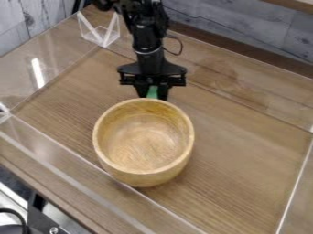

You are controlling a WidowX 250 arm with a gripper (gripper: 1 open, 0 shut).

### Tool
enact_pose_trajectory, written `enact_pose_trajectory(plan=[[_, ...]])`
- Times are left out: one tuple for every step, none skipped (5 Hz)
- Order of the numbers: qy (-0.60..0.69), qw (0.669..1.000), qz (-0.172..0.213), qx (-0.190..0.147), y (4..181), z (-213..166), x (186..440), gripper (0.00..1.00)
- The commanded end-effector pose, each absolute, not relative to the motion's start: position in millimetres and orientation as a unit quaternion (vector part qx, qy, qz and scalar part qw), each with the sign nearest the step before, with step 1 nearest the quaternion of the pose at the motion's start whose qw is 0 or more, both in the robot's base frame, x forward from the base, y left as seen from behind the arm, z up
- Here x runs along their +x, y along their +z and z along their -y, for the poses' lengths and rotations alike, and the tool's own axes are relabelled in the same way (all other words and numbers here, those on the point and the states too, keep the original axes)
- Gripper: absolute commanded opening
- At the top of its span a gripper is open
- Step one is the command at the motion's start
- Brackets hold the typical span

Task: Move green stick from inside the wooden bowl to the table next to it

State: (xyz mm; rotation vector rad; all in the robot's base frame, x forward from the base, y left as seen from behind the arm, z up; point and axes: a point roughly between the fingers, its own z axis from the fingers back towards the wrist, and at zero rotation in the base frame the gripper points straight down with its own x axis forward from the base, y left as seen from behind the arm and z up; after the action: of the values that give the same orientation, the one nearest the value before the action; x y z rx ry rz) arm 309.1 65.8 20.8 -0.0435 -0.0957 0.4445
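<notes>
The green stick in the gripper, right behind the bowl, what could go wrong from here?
1. The gripper is shut on the green stick very near the far rim of the wooden bowl; on release the stick might tip against the bowl, or even back into it.
2. Only a small part of the stick shows between the fingers, so whether it is flat on the table is unclear; if it is tilted, it might topple when let go.

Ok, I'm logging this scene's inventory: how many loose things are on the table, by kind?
Bowl: 1, wooden, nothing in it
Stick: 1, green, between the fingers of the gripper, just behind the bowl
Total: 2
</notes>
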Motion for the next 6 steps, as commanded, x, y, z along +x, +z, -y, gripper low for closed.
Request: enact_pose_trajectory(plan=[[0.223, 0.972, 0.067, -0.021, 32.0, -67.8, 319.3, 0.00], [0.228, 0.971, 0.063, -0.021, 31.2, -68.4, 319.4, 0.00], [0.233, 0.970, 0.059, -0.021, 30.4, -68.9, 319.5, 0.00], [0.238, 0.969, 0.056, -0.022, 29.6, -69.3, 319.8, 0.00], [0.243, 0.968, 0.053, -0.022, 28.7, -69.8, 320.1, 0.00], [0.247, 0.967, 0.050, -0.022, 27.9, -70.1, 320.2, 0.00]])
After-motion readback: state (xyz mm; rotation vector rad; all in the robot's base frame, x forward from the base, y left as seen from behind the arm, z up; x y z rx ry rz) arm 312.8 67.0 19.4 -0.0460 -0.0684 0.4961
